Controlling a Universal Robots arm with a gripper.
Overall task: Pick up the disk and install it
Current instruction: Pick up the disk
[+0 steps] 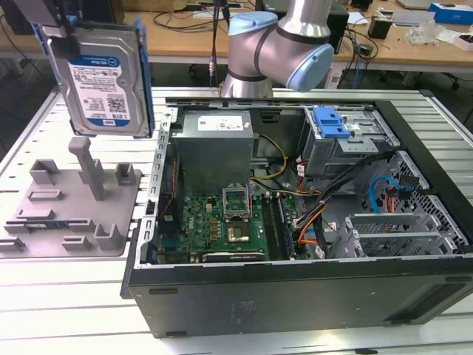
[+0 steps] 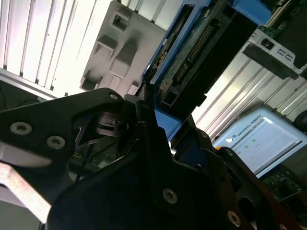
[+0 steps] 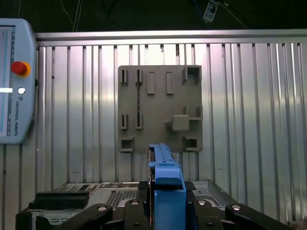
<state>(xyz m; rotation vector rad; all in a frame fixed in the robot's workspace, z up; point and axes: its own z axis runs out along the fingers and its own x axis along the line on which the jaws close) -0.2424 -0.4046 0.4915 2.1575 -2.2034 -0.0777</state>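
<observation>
Tool (image 3: pixel 165 211) is pinching the disk (image 1: pixel 103 78) by one edge, so it hangs upright in the air over the grey tray (image 1: pixel 66 214). The tray sits on the slatted surface (image 1: pixel 66 303), and the open PC case (image 1: pixel 295 288) is just beside it, toward the exterior view's right.

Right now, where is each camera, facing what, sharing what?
Exterior view: off the arm, looking into the open black computer case; grey robot arm behind.
First wrist view: on the arm, faces down at the grey moulded plastic tray; black gripper shows.
Second wrist view: likewise, sights along the gripper.
All share the gripped silver disk in its blue carrier.
</observation>
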